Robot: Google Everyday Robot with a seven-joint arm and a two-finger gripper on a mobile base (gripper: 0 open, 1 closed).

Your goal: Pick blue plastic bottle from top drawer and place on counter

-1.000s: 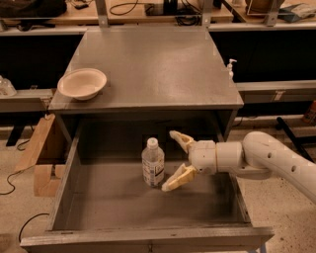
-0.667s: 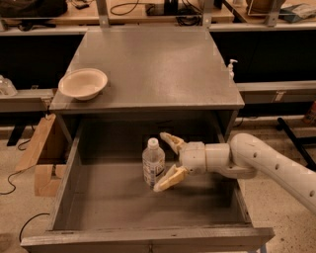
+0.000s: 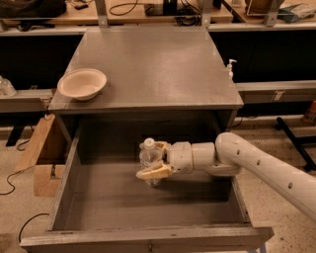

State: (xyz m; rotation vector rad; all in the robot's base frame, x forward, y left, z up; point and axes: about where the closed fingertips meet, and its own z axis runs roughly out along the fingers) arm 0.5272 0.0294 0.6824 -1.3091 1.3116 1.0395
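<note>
The blue plastic bottle [image 3: 148, 154], clear with a white cap, stands upright on the floor of the open top drawer [image 3: 98, 197], near its middle. My gripper [image 3: 152, 160] reaches in from the right on a white arm [image 3: 256, 165]. Its tan fingers [image 3: 154, 173] sit on either side of the bottle's body and are still closing on it. The bottle's base still rests on the drawer floor. The counter [image 3: 153, 64] is the grey top of the cabinet, above and behind the drawer.
A tan bowl [image 3: 82, 83] sits at the counter's left front corner. A small white pump dispenser [image 3: 229, 66] stands just past the counter's right edge. Cardboard [image 3: 42, 153] leans left of the drawer. A wooden bench with cables [image 3: 148, 10] runs behind.
My gripper has moved left to the bottle, and its fingers have narrowed from wide open to about half open around the bottle's body. The bottle has stayed in place.
</note>
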